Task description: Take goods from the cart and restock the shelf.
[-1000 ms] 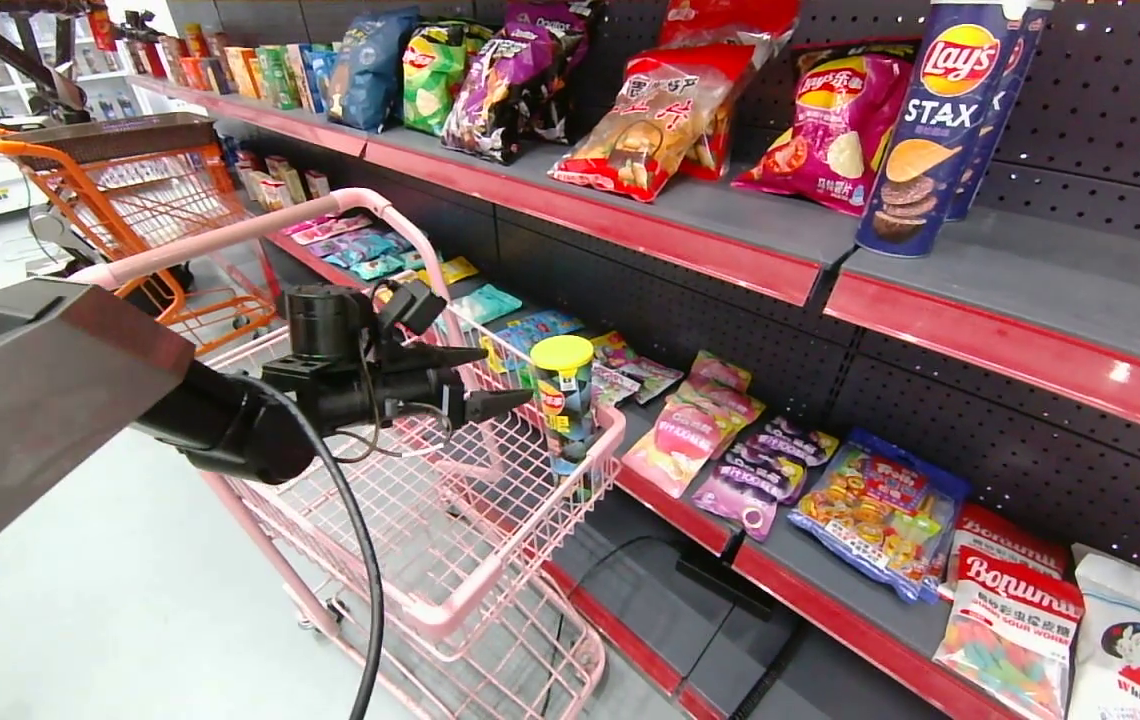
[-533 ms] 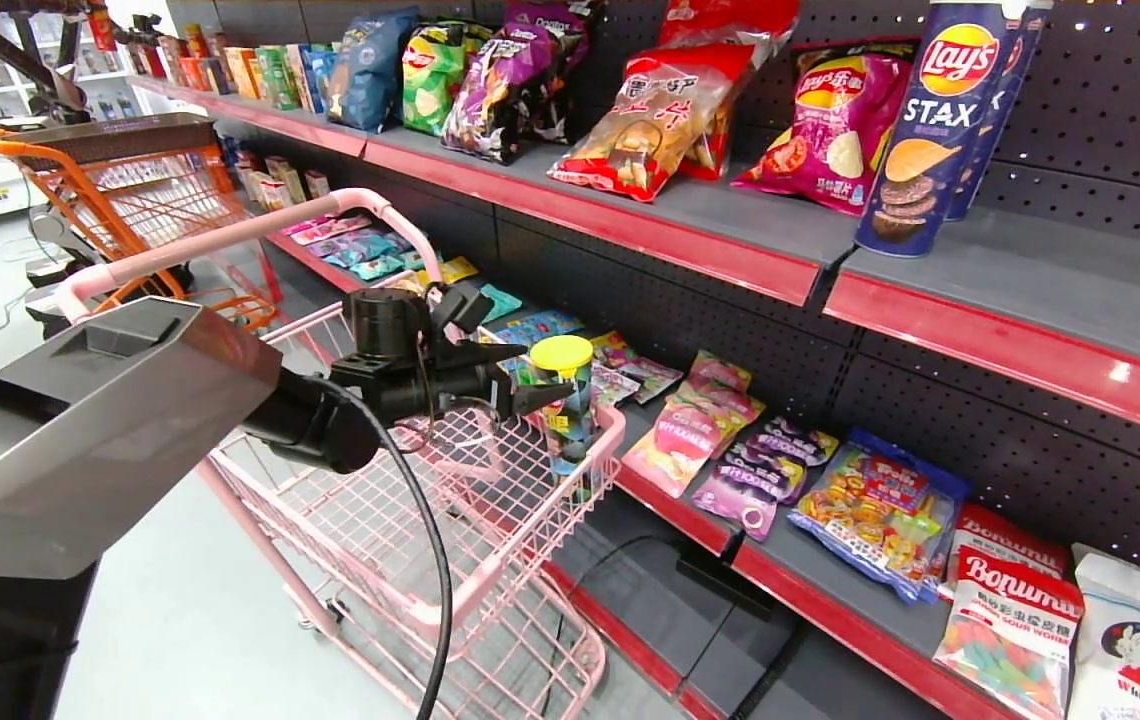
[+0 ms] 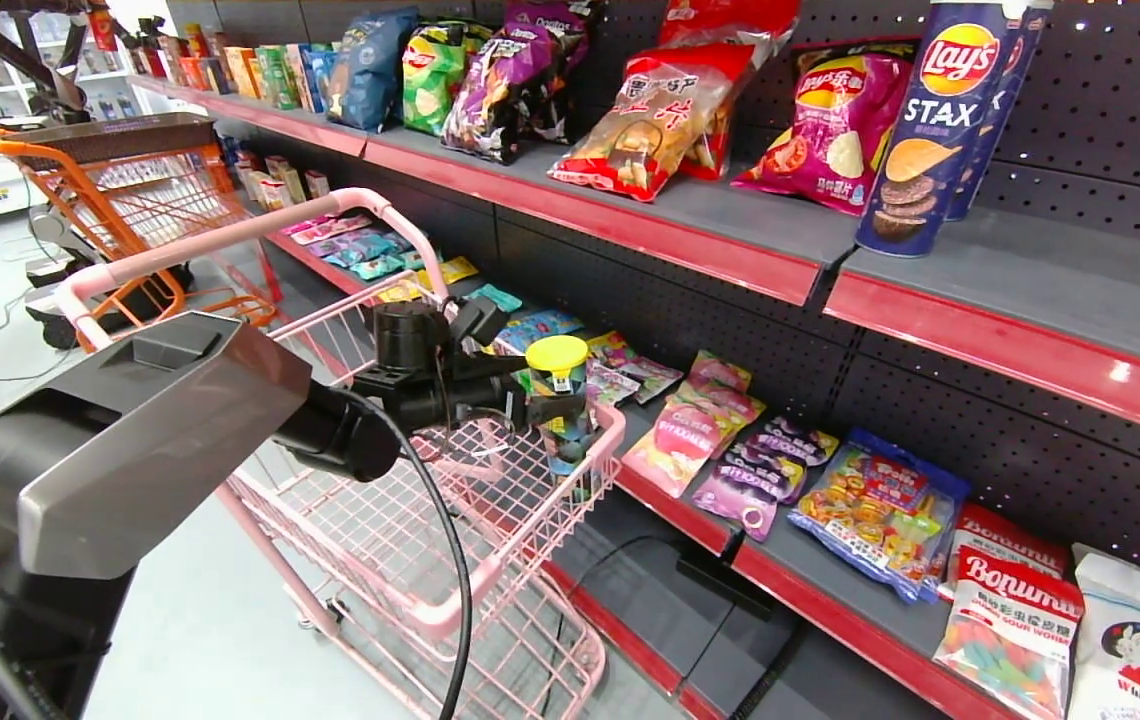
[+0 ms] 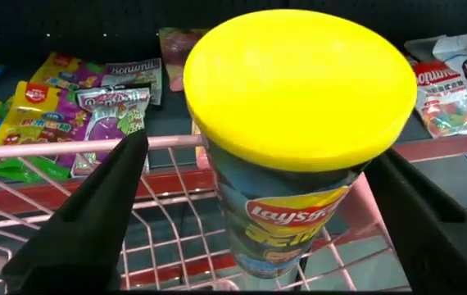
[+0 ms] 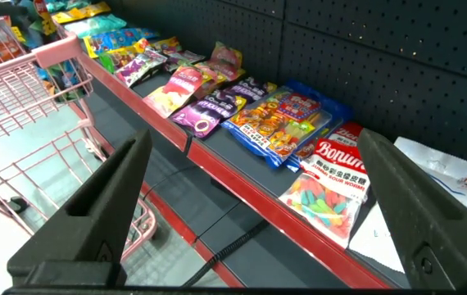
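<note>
Chip canister [image 3: 562,400] with a yellow lid [image 4: 299,82] stands upright inside the pink cart [image 3: 450,600], in the basket corner closest to the lower shelf [image 3: 830,620], its base down among the wire bars and its top rising above the rim. The left gripper [image 3: 550,390] is level with the upper part of the canister and straddles it with its fingers spread, one black finger [image 4: 86,221] on each side. In the left wrist view a strip of cart wire shows between the can wall and the finger on one side, while the other finger sits just beside the can under the lid's edge, so the can is not pinched. The right gripper [image 5: 254,221] hangs low in the aisle past the end of the cart with its fingers wide apart and nothing between them, facing the lower shelf, where flat candy bags [image 5: 283,115] lie in a row. Above, the upper shelf [image 3: 1030,270] carries leaning chip bags [image 3: 650,120] and a tall chip tube [image 3: 930,130] standing upright at the end of that row, with bare grey board just beyond it. An orange cart [image 3: 130,190] stands farther down the aisle, behind the pink cart's handle.
</note>
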